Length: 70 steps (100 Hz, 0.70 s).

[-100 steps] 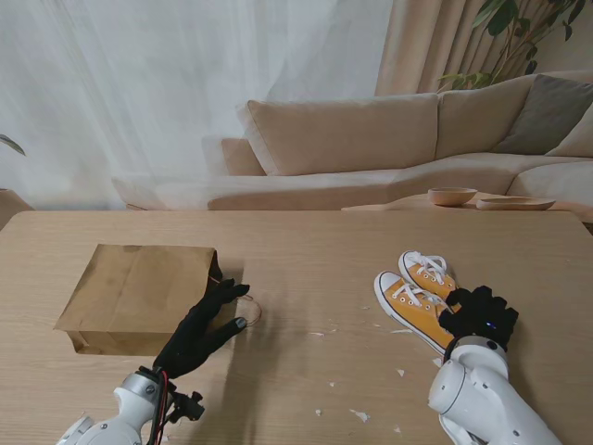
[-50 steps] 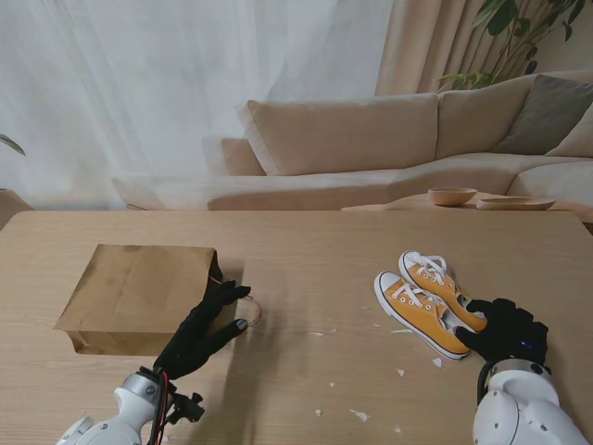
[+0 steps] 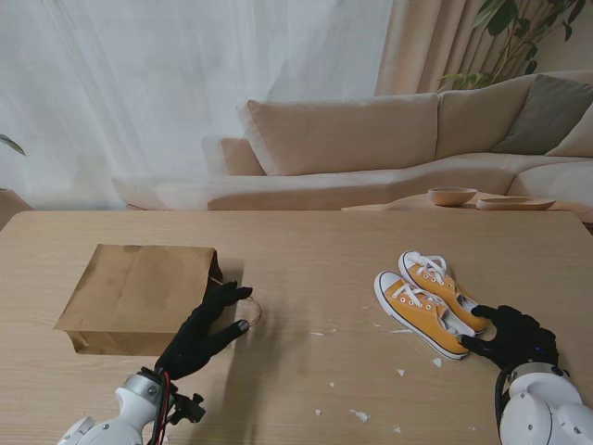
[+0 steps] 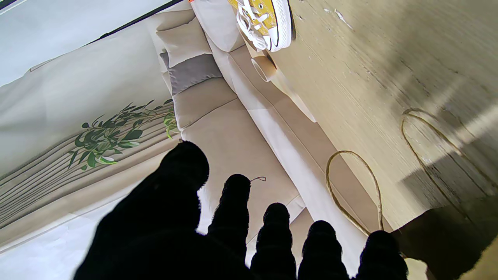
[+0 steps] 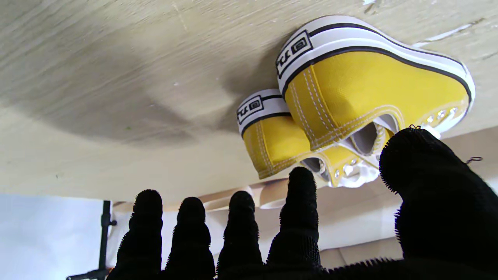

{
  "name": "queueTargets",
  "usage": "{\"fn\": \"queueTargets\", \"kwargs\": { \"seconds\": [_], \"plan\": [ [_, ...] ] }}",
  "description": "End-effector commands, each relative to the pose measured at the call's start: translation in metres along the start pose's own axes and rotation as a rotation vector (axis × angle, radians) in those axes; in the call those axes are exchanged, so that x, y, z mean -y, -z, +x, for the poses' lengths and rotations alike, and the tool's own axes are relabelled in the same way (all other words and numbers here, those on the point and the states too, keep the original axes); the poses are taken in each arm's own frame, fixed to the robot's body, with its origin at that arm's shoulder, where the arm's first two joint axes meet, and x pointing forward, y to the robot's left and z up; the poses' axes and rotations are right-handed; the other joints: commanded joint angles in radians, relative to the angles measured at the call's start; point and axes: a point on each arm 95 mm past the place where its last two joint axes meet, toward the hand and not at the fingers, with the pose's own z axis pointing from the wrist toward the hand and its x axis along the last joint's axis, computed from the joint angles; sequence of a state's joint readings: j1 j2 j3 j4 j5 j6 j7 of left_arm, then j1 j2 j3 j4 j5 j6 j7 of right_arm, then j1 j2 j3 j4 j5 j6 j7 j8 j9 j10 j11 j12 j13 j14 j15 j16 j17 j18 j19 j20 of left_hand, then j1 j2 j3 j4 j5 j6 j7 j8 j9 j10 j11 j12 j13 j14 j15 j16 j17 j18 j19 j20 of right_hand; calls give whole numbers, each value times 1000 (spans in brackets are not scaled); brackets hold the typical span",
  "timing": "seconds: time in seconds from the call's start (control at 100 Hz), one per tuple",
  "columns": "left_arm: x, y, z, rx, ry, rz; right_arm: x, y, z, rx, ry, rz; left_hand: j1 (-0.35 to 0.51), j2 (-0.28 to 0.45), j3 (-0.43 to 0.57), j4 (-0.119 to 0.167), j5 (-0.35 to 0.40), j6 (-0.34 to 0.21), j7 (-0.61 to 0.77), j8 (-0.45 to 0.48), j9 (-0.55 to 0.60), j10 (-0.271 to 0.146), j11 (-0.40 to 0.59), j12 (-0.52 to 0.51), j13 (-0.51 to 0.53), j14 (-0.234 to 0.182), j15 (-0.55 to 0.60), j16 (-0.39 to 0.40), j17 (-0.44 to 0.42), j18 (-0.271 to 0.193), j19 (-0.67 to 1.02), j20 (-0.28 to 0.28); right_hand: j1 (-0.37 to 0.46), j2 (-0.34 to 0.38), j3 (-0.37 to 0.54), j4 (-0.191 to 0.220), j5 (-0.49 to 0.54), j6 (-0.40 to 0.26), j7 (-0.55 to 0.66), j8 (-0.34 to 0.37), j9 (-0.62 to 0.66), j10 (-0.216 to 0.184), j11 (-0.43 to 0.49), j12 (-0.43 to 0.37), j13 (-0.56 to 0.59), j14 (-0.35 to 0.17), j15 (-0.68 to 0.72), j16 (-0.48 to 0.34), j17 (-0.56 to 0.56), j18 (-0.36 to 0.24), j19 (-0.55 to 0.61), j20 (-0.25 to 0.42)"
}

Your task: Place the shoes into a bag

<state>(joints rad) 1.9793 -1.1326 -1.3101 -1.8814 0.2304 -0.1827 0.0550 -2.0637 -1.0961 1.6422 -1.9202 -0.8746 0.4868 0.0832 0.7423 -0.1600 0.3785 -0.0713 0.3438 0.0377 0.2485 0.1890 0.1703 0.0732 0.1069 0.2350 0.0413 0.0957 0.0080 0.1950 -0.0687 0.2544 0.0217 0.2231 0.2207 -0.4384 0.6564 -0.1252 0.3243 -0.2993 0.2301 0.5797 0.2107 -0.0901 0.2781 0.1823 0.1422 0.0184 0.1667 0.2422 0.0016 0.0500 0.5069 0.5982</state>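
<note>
The shoes (image 3: pixel 428 298), a yellow canvas pair with white rubber soles, sit side by side on the table (image 3: pixel 315 250) to the right, toes pointing away from me. The bag (image 3: pixel 139 297), brown paper, lies flat to the left, well apart from them, its mouth and cord handles (image 4: pixel 352 186) facing the shoes.

The right hand (image 3: pixel 514 338) rests just behind the heels with fingers spread and nothing in it; the wrist view shows both heel tabs just beyond the fingertips (image 5: pixel 297 182). The left hand (image 3: pixel 206 329) lies at the bag's mouth, fingers apart; it seems to touch the paper edge, though I cannot tell whether it pinches anything.

The shoes look light, with soft uppers that will give under a squeeze and stiff, grippy soles. The best hold is probably across both heel collars together, thumb on one side and fingers on the other, or a finger hooked into each opening. The bag is thin and floppy and will likely need holding open.

The bag's inside is hidden, and the right palm is partly covered by the arm.
</note>
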Motion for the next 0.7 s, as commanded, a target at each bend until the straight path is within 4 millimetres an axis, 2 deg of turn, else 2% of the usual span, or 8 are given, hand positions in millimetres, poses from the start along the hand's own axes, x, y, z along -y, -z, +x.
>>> {"fn": "queueTargets", "kwargs": {
  "seconds": [0.0,0.29,0.35,0.69],
  "plan": [
    [-3,0,1,-4,1,-16,2,-4,3,0,7,22,31,-3,4,1,6,-25,11,11,-12,-15,5,13,-12,-32,-10,-7,7,-41,-19,-9,-18,-18,-16,37,-19,-45,-17,23,-27,-10,-23,-9,-44,2,-21,-6,-22,11,-35,28],
    [-3,0,2,-10,-4,-12,-1,-25,11,-13,51,22,30,-3,4,1,8,-26,12,12,-11,-15,6,13,-11,-32,-10,-6,7,-41,-18,-9,61,-62,39,47,-10,-60,-23,47,-22,-6,-23,5,-34,1,-13,8,-6,14,-56,42],
    [-4,0,2,-8,-4,-11,-2,-28,13,-17,59,27,30,-3,3,1,6,-25,11,11,-12,-16,5,12,-12,-31,-10,-7,7,-41,-18,-9,58,-71,69,43,-5,-62,-24,68,-24,-6,-17,11,-38,0,-4,11,-3,13,-68,54],
    [-5,-1,1,5,-7,-11,2,-42,22,-41,69,64,32,-2,2,1,9,-24,11,12,-12,-17,6,13,-11,-33,-10,-7,7,-42,-18,-9,46,-65,79,41,76,-66,19,91,-20,-9,-10,11,-35,-3,-4,9,-3,14,-78,67]
  ]
}}
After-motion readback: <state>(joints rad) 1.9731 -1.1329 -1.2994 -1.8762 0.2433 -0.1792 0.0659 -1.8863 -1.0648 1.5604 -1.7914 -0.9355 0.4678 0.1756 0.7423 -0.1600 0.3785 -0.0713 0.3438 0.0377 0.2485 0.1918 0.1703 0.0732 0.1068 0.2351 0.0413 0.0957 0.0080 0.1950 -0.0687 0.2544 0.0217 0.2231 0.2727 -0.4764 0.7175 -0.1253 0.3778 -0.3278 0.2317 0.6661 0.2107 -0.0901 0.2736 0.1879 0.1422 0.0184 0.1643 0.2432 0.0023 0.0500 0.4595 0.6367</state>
